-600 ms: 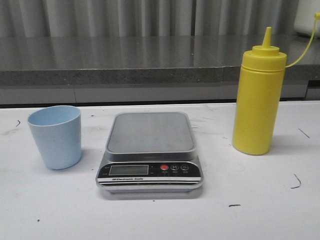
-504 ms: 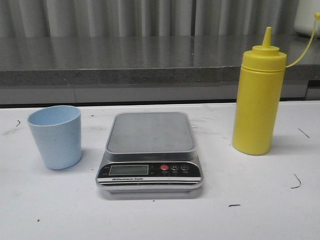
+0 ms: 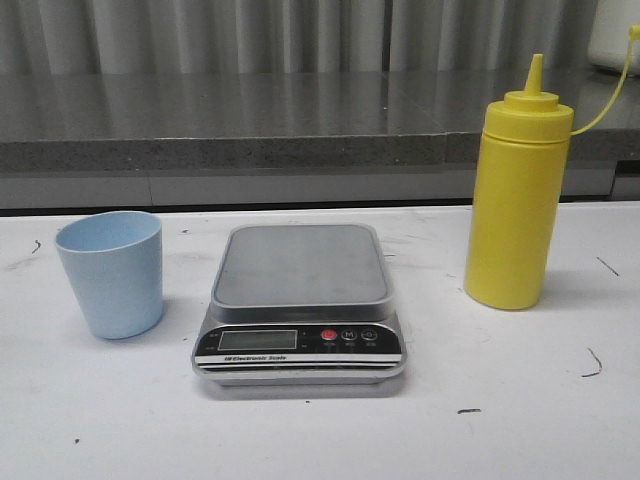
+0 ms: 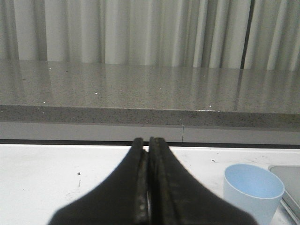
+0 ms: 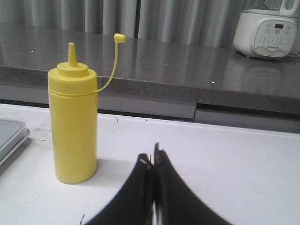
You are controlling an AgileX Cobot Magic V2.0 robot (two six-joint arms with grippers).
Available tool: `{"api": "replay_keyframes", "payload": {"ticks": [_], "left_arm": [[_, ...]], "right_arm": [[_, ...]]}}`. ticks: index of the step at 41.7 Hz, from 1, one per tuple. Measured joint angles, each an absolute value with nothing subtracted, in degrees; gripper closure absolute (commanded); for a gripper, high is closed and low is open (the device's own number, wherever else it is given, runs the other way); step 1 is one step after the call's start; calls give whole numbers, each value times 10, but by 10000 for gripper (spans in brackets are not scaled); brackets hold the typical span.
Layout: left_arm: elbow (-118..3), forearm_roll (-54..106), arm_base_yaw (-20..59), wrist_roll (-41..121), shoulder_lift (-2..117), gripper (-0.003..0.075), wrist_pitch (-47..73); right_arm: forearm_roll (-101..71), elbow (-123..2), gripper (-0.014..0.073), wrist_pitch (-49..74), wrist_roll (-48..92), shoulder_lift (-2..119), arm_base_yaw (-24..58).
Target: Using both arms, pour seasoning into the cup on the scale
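On the white table (image 3: 520, 400) nearest you sits the scale (image 3: 300, 300), platform bare, cup (image 3: 110, 272) upright and empty at its left, seasoning (image 3: 516, 195) upright at right, contents unreadable; both the left gripper (image 4: 148, 187) and right gripper (image 5: 153, 187) pinched closed, holding nothing.

soft, even light is falling from above, leaving only faint shadows hugging the base of the tall yellow plastic squeeze bottle (image 3: 516, 190) and the small pale blue tumbler (image 3: 111, 272). the polished grey stone counter (image 3: 250, 115) behind the bottle is mirroring the pale pleated curtain (image 3: 300, 35) in dull streaks. both wrist views are showing black closed fingers (image 4: 157, 197) blurred and out of focus.
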State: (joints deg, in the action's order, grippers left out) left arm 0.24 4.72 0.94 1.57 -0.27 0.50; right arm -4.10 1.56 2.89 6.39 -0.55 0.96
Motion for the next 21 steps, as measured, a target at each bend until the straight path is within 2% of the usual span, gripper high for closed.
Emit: {"api": "replay_keyframes", "payload": {"ticks": [21], "left_arm": [[0, 49, 9, 16, -3, 740, -28]], "right_arm": [[-57, 11, 662, 24, 64, -6, 10]]}}
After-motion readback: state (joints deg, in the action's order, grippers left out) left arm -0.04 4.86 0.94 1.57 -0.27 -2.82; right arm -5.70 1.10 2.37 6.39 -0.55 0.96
